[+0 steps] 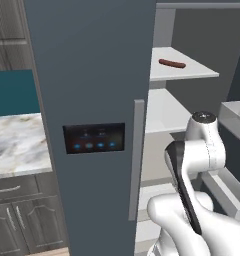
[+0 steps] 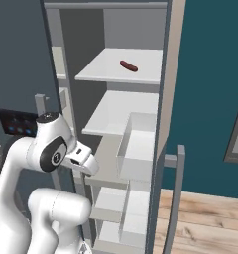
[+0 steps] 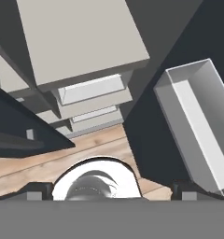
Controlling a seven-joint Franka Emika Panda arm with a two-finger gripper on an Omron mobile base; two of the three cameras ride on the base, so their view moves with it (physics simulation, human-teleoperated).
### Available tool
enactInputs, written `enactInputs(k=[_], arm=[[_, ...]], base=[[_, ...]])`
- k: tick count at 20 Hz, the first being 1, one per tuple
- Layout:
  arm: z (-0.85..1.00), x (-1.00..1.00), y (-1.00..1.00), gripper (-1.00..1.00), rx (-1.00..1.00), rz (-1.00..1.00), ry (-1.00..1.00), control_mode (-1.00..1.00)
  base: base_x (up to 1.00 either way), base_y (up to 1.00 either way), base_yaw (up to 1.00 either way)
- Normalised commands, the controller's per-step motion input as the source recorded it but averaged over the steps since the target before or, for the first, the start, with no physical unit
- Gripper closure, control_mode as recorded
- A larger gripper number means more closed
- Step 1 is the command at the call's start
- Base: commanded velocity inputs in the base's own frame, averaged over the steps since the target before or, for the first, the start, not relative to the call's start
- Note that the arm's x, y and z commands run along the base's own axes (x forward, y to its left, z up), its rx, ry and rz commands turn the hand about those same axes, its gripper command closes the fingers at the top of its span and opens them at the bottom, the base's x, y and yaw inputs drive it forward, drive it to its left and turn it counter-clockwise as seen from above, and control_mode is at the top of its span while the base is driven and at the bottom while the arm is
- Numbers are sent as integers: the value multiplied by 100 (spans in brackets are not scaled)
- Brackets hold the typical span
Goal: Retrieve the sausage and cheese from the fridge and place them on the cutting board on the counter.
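With my end effector released and pointing down past the lower shelves, the sausage lies well above on the fridge upper shelf, so lifting carelessly could clip a shelf edge.

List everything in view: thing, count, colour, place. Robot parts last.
fridge: one, slate blue-grey; left door partly open, right door open.
panel: one, black with blue lights, on the left door.
shelves: several, white, inside the fridge.
sausage: one, dark red-brown, lying on the top shelf.
door bins: at least two, pale grey, on the open right door.
counter: one, white-grey marble, left of the fridge.
cabinets: dark grey, under the counter.
floor: light wood.
gripper: one, dark tips, open, holding nothing.
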Motion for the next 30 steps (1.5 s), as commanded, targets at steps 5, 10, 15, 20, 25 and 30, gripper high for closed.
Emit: enactInputs(k=[5,10,15,20,25,30], arm=[[60,0,-28,-100,0,23,-29,-100],[48,9,-24,-100,-4,37,-26,-100],[51,17,-8,-100,-11,24,-12,-100],[57,28,-2,-100,-10,11,-8,-100],[56,35,-3,-100,-4,0,-9,-100],[55,36,0,-100,0,0,-11,-100]], base=[[0,0,0],[0,0,0],[0,0,0],[0,0,0],[0,0,0],[0,0,0]])
